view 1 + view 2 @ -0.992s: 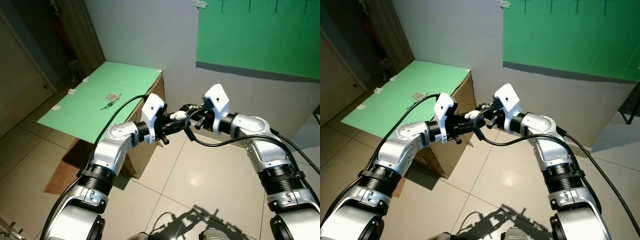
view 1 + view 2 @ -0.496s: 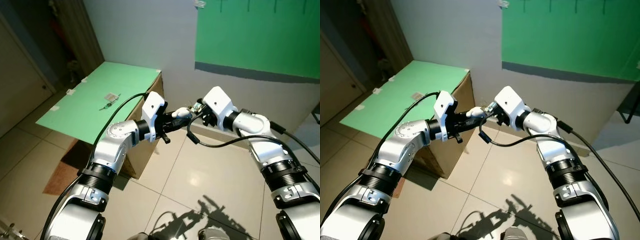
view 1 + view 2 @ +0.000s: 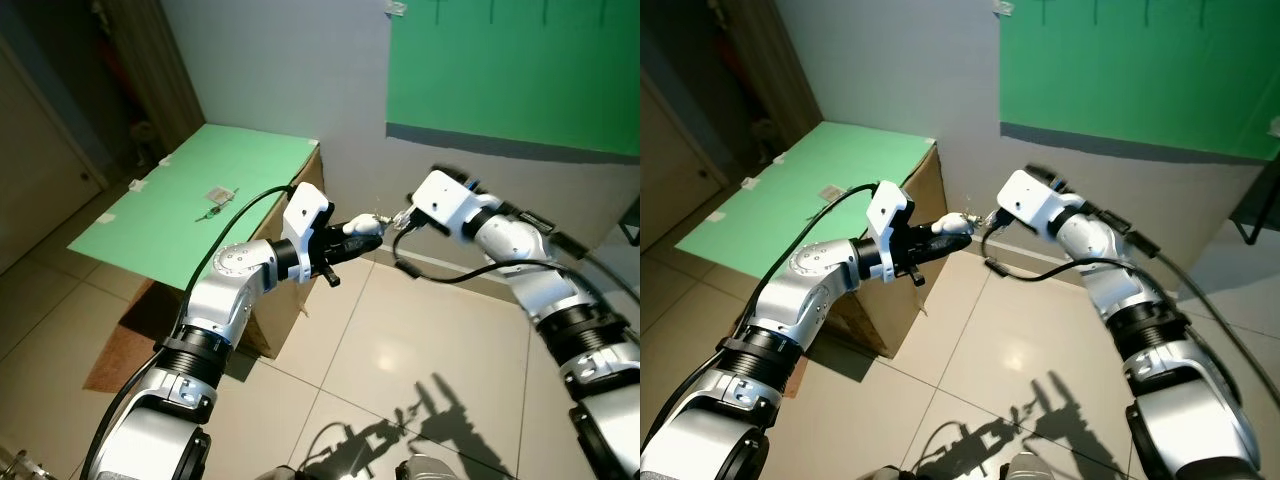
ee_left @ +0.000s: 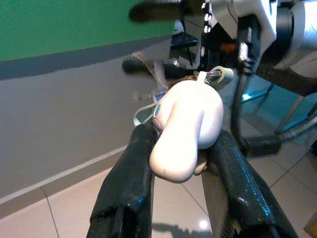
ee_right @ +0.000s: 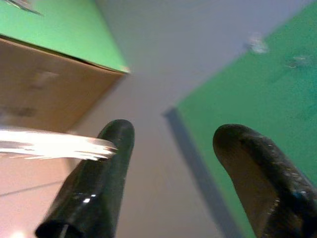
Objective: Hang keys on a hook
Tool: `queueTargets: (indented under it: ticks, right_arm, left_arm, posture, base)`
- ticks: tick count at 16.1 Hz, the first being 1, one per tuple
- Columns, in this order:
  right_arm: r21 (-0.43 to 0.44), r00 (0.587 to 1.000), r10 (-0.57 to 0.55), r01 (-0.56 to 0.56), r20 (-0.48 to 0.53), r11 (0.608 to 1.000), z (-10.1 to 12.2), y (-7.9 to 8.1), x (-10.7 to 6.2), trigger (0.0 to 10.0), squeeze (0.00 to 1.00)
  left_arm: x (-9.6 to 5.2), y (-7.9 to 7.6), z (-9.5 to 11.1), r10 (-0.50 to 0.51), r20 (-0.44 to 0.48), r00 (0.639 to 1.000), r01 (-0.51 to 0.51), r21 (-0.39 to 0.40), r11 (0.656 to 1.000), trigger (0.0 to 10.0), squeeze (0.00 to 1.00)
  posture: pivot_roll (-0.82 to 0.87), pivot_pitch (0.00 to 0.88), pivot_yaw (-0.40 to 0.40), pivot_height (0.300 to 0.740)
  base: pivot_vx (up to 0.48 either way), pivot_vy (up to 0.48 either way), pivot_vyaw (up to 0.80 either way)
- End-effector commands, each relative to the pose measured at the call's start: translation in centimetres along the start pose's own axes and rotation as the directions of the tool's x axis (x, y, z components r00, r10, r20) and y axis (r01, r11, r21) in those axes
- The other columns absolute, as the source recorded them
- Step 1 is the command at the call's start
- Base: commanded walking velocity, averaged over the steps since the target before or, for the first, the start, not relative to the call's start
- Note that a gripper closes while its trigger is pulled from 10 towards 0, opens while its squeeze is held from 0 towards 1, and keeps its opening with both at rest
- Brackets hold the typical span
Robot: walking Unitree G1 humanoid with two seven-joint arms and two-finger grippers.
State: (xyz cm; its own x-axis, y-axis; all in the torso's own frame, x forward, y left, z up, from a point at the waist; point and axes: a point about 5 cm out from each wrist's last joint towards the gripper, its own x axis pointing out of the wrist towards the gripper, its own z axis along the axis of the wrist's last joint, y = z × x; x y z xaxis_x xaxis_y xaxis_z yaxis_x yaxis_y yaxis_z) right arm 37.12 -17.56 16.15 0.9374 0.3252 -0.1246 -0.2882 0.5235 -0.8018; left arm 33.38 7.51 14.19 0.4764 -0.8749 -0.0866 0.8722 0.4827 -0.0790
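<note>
The left gripper [image 4: 179,148] is pinched on a white rounded key fob [image 4: 185,128]; one black finger presses each side of the fob. A small ring and blurred metal keys [image 4: 151,84] project from the far end of the fob. In the head views, the left gripper [image 3: 352,232] is raised in front of the robot, above the tiled floor [image 3: 400,370], with the fob pointing toward the right arm.

The right gripper [image 5: 171,144] has its two black fingers [image 5: 94,183] spread apart, with nothing between them. A blurred bright metallic streak lies beside one finger; whether it touches cannot be determined. In the head views, the right gripper [image 3: 392,222] is just beside the tip of the fob, and its white wrist housing [image 3: 443,197] is angled toward the left gripper.

Both silver arms are bent inward so that the two grippers meet near the centre of the scene.

Behind the grippers stands a grey wall [image 3: 290,70] carrying a large green panel [image 3: 520,70]. Thin dark hooks [image 3: 493,10] hang along the upper edge of the panel, well apart from the grippers. To the robot's left, a cardboard box with a green top [image 3: 200,200] stands against the wall. A small tag and another small object [image 3: 214,195] lie on the green top.
</note>
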Motion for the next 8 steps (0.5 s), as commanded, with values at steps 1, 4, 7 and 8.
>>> queueTargets:
  ticks: [1,4,7,8]
  right_arm:
    - [0.004,0.999,-0.049,0.049,0.008,0.999,0.4,-0.5,0.3,10.0,1.0]
    - [-0.015,0.983,-0.181,0.18,-0.02,0.983,-0.3,-1.7,0.4,10.0,0.0]
    - [0.292,0.981,-0.179,0.192,-0.072,0.937,-0.9,-1.2,0.6,10.0,0.0]
    - [0.51,0.984,-0.153,0.18,-0.096,0.841,-0.9,-0.5,0.8,10.0,0.0]
  left_arm:
    - [-0.3,0.4,0.7,0.02,0.009,1.0,-0.02,0.037,0.999,0.0,0.0]
    - [-0.6,0.6,0.5,0.039,0.003,0.999,-0.039,0.036,0.999,0.0,0.0]
    - [-1.0,1.2,0.4,0.104,-0.001,0.995,-0.104,0.033,0.994,0.0,0.0]
    - [-1.1,1.8,0.4,0.169,0.002,0.986,-0.169,0.005,0.986,0.0,0.0]
  posture:
    - [-0.26,0.028,0.137,0.74]
    - [-0.26,0.031,0.14,0.74]
    - [-0.26,0.026,0.143,0.74]
    - [-0.25,0.022,0.143,0.74]
  base:
    - [0.0,0.0,0.0]
    - [0.0,0.0,0.0]
    - [0.0,0.0,0.0]
    - [0.0,0.0,0.0]
